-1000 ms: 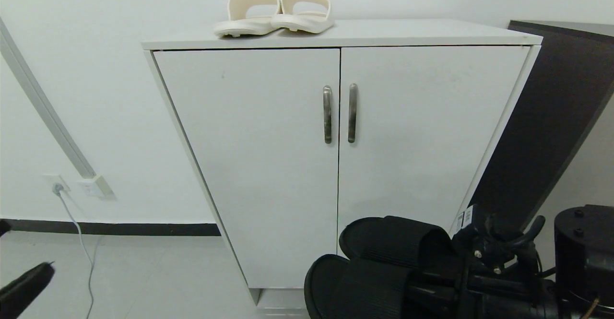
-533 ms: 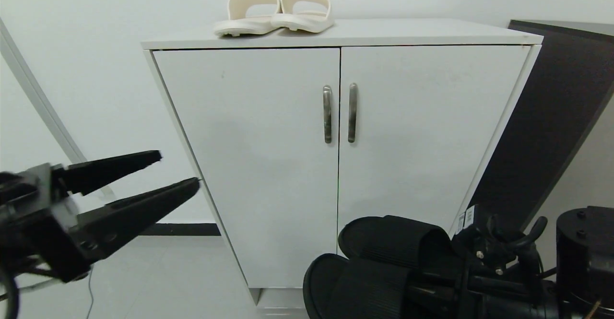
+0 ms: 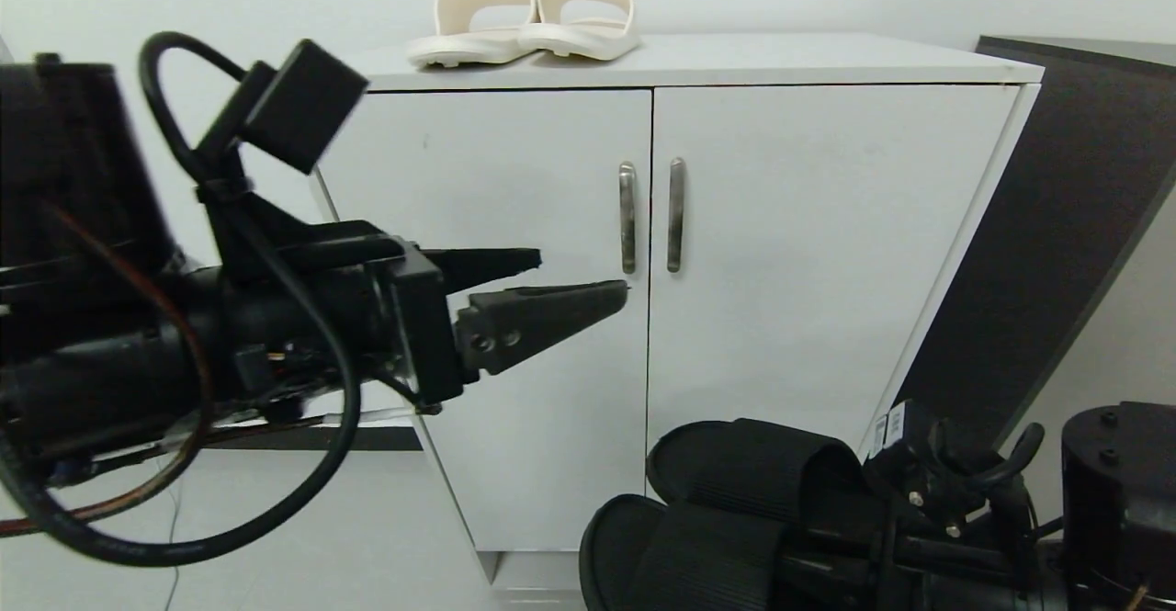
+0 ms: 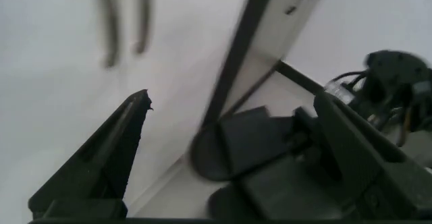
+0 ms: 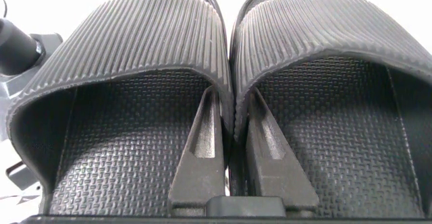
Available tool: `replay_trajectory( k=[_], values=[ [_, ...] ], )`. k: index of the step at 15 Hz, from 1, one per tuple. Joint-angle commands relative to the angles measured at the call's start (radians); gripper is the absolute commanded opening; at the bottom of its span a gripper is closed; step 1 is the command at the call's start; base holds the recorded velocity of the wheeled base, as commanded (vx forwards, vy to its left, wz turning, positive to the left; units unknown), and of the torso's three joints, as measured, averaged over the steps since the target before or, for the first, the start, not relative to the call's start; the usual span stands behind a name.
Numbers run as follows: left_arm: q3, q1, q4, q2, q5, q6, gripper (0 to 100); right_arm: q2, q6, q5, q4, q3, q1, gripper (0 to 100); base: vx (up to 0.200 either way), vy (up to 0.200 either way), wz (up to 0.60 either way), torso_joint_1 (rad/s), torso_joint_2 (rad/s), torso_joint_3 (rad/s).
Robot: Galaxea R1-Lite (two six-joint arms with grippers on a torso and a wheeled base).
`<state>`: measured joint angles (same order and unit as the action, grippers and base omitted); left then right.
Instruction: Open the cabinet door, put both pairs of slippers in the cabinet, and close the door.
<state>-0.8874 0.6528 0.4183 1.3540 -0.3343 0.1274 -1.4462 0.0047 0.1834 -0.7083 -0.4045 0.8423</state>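
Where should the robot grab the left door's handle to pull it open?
Grab the left handle around the middle of its bar, coming straight from the front. The bar stands upright and sits off the door, so the open left gripper could probably put one of its fingers on each side.

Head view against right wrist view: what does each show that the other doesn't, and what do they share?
Head view: white cabinet, doors shut, cream slippers on top, open left hand near the door handles. Right wrist view: the right hand with a finger inside each of the black slippers, clamping their adjoining sides. Both: the black slippers.
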Motion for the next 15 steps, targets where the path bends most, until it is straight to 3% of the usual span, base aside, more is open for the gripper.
replay_trajectory(
  k=[1,4,5,8,12,15],
  values=[
    [-0.077,0.051,0.011,0.128,-0.005,0.014,100,-0.003,0.000,0.001,0.000,0.001,0.006,0,0.000,0.000,0.00,0.000,0.00,0.000],
    [-0.185,0.050,0.019,0.243,-0.071,0.024,100,-0.003,0.000,-0.002,0.000,-0.001,0.007,0,0.000,0.000,0.00,0.000,0.00,0.000],
    [-0.232,0.045,0.019,0.283,-0.100,0.049,100,-0.002,0.000,-0.002,0.000,-0.001,0.007,0,0.000,0.000,0.00,0.000,0.00,0.000],
    [-0.373,0.034,0.016,0.410,-0.114,0.075,100,0.000,-0.002,-0.004,0.000,-0.001,0.007,0,0.000,0.000,0.00,0.000,0.00,0.000],
    [-0.432,0.019,0.016,0.462,-0.117,0.120,100,-0.003,0.000,-0.004,0.000,0.003,0.006,0,0.000,0.000,0.00,0.000,0.00,0.000],
    [-0.435,0.005,0.017,0.451,-0.115,0.127,100,-0.002,0.000,-0.005,0.000,0.003,0.006,0,0.000,0.000,0.00,0.000,0.00,0.000]
  ],
)
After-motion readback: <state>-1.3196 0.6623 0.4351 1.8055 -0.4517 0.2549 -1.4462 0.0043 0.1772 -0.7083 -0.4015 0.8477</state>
